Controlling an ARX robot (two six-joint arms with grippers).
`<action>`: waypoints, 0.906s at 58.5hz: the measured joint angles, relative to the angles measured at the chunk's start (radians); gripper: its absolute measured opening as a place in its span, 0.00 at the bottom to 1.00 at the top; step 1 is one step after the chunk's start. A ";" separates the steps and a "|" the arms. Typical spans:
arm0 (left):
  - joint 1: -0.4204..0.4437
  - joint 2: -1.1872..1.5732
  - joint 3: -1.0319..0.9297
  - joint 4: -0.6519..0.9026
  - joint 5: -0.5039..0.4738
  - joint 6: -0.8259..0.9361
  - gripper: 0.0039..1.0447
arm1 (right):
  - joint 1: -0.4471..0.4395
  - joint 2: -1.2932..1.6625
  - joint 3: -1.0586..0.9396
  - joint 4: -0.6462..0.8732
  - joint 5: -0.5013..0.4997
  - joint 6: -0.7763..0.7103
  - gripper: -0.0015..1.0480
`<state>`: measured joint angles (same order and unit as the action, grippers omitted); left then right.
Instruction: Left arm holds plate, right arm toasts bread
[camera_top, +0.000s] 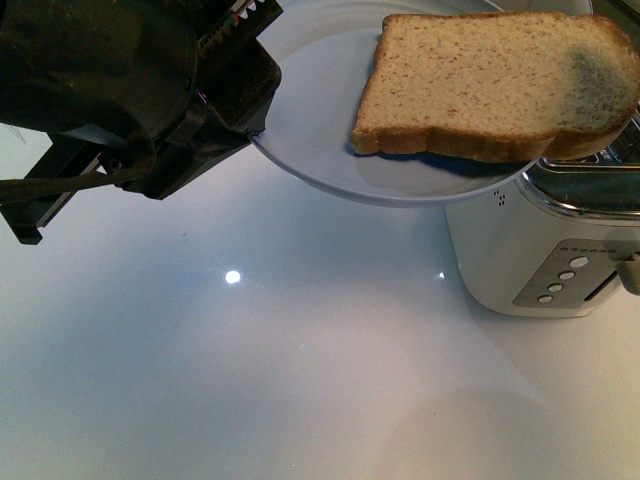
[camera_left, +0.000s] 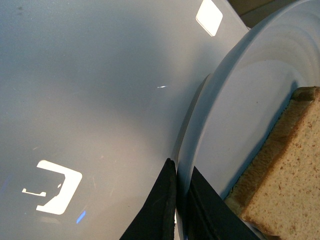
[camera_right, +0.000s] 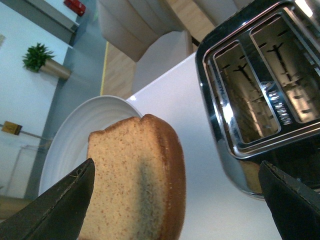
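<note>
**Right fingers spread wide at the slice; left fingers pinch the plate rim**

The right gripper (camera_right: 175, 167) is wide open and holds nothing. Its two black fingertips (camera_right: 65, 200) sit far apart in its wrist view. The bread (camera_right: 135, 175) shows between them, but I cannot tell how far beyond the tips it lies.

The left gripper (camera_left: 184, 202) is clamped on the plate (camera_left: 240, 100), with one finger on each face of the ridged rim.

In the front view the left arm (camera_top: 110, 90) fills 10 o'clock, and its pinch lands on the plate's 9 o'clock edge. The plate (camera_top: 330, 170) is held up off the white table (camera_top: 250, 380).

From that pinch the bread (camera_top: 490, 85) lies flat toward 3 o'clock, with its long axis running 9 to 3. Its rounded crust end, marked by a grey-green patch (camera_top: 600, 75), leads that way. That end seems to overhang the rim above the toaster (camera_top: 520, 250), which stands at 4 o'clock.

The right arm looks the nearer one to the slice, so the pickup is likely its job. I judge it would need to close across the crust edges, then stand the slice on edge to match one of the two slots (camera_right: 245, 95). With the plate gripped only at one edge, a downward push on the bread could tip it.
</note>
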<state>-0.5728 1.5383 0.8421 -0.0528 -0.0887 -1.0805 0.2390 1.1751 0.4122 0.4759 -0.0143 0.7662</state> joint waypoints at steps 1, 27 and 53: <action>0.002 0.000 0.000 0.000 0.002 0.000 0.02 | 0.004 0.015 0.002 0.015 -0.003 0.014 0.92; 0.016 0.000 0.000 -0.013 0.011 -0.006 0.02 | 0.042 0.170 0.011 0.159 -0.016 0.172 0.92; 0.013 0.000 0.000 -0.013 0.031 -0.019 0.02 | 0.059 0.232 0.011 0.203 -0.033 0.266 0.72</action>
<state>-0.5598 1.5383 0.8421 -0.0658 -0.0578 -1.0992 0.2977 1.4067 0.4232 0.6785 -0.0475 1.0325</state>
